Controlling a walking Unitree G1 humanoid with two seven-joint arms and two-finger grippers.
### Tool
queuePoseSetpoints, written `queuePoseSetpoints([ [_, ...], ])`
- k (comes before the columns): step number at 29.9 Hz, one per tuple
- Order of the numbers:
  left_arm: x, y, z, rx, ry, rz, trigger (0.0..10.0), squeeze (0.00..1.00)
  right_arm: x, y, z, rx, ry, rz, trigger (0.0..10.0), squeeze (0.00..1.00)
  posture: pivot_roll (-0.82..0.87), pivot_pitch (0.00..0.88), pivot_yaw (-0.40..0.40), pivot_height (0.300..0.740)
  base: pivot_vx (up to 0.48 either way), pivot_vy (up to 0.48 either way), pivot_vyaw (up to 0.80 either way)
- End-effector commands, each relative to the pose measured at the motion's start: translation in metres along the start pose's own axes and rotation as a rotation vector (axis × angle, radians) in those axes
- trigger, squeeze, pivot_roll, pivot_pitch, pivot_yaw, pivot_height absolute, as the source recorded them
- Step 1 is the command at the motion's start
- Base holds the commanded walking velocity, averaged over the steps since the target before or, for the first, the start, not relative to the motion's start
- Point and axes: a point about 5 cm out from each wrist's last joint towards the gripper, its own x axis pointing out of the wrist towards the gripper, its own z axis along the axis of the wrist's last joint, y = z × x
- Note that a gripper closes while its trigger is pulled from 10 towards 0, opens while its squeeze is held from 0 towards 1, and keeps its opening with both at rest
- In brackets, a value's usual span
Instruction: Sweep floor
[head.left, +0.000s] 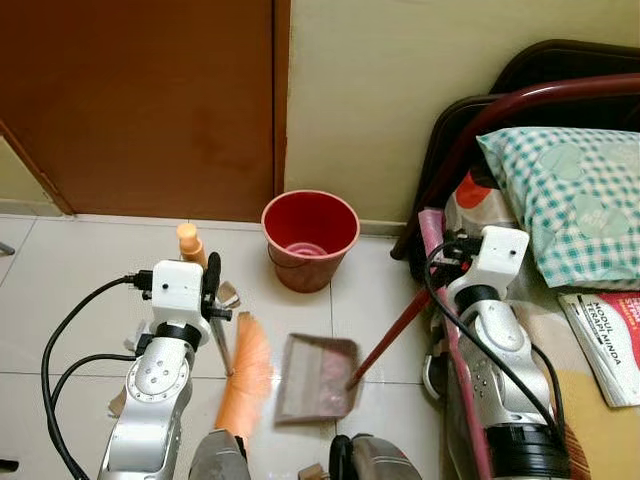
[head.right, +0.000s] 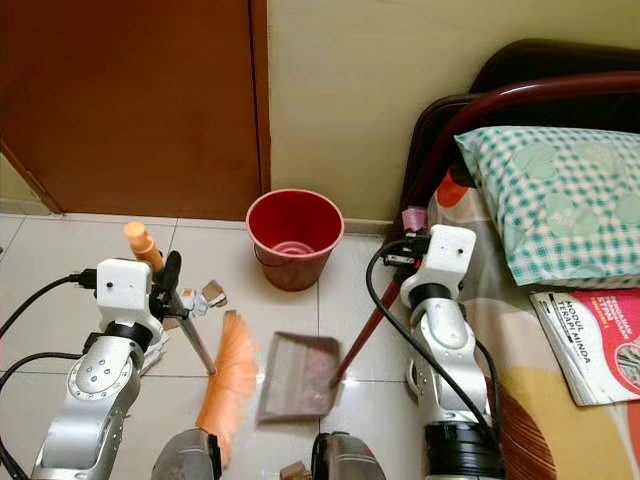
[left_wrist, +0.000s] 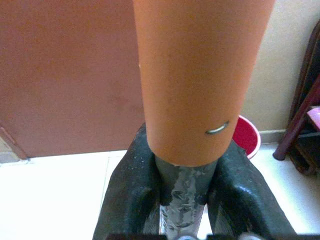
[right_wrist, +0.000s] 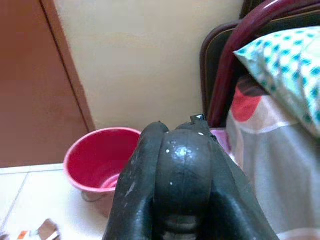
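Broom (head.left: 243, 375): handle clamped in left gripper (head.left: 212, 300), bristles on floor (head.left: 70, 270) just left of dustpan (head.left: 318, 377). Dustpan: long handle clamped in right gripper (head.right: 400, 262), mouth facing bristles. Red bucket (head.left: 310, 238) beyond, nearer the wall.

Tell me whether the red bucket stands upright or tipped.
Upright: the red bucket shows its round open mouth facing up, base on the floor.

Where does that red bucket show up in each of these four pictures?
Left eye: bucket, centre, by the wall.
Right eye: bucket, left of centre, by the wall.
Left wrist: a red sliver behind the orange broom handle.
Right wrist, beside the black fingers.
Shared landmark: brown door.
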Motion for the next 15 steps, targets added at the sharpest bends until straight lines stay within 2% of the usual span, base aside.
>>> queuePoseSetpoints([
  [1, -0.0067, 0.0005, -0.0154, 0.033, 0.084, -0.002, 10.0, 0.00, -0.0008, -0.0059, 0.0000, 0.001, -0.002, -0.024, 10.0, 0.00, 0.03, 0.187, -0.052, 0.740, 0.000, 0.000, 0.00],
  [7, -0.0042, -0.0035, -0.0159, 0.029, 0.094, -0.011, 10.0, 0.00, 0.0006, -0.0022, 0.0029, -0.031, -0.025, -0.006, 10.0, 0.00, 0.02, 0.179, -0.051, 0.740, -0.261, 0.000, 0.00],
  [15, -0.0038, -0.0088, -0.0168, 0.022, 0.097, -0.020, 10.0, 0.00, 0.0083, -0.0064, 0.0077, -0.070, -0.045, -0.018, 10.0, 0.00, 0.01, 0.167, -0.058, 0.740, -0.265, 0.000, 0.00],
])
